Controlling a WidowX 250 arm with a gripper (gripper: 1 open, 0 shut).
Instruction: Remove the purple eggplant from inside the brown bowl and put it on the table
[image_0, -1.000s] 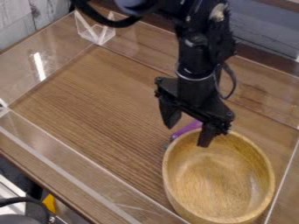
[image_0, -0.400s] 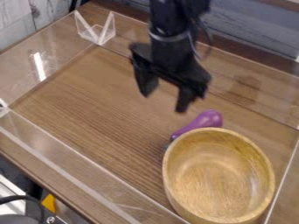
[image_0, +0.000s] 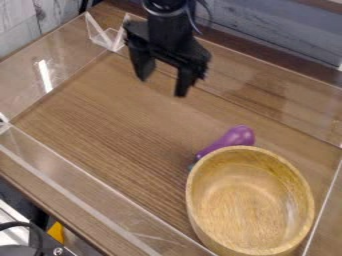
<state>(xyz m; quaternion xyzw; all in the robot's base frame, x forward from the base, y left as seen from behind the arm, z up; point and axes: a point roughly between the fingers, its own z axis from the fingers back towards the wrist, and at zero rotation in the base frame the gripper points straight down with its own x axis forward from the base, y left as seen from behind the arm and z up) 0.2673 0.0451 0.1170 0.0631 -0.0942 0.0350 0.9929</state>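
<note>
bowl first: nearest to us, at the lower right, we see the brown bowl (image_0: 250, 208), a large round wooden one with a thick rim and visible grain. its hollow shows only bare wood. it sits on the counter (image_0: 107, 130), a brown wood-grain top.

just beyond the bowl's far rim we find the purple eggplant (image_0: 227, 141). it is small and glossy, and it lies on the counter outside the bowl, with its rounded end pointing up and to the right. its lower end sits right at the bowl's outer rim; we cannot tell whether the two actually touch.

to the left and along the near edge we see clear acrylic walls (image_0: 54, 190) standing around the counter, catching some bright reflections.

farther back, well apart from both the eggplant and the bowl, we see the hand (image_0: 167, 78) of the black robot arm (image_0: 166, 20). it hangs above the far middle of the counter, pointing downward. its fingers (image_0: 140, 68) are spread apart, with open space between them, and they grip nothing.

behind the hand, at the far left corner, a small clear angled bracket (image_0: 107, 35) stands on the acrylic wall. beyond the counter's far edge we make out a grey planked wall (image_0: 287, 25).
</note>
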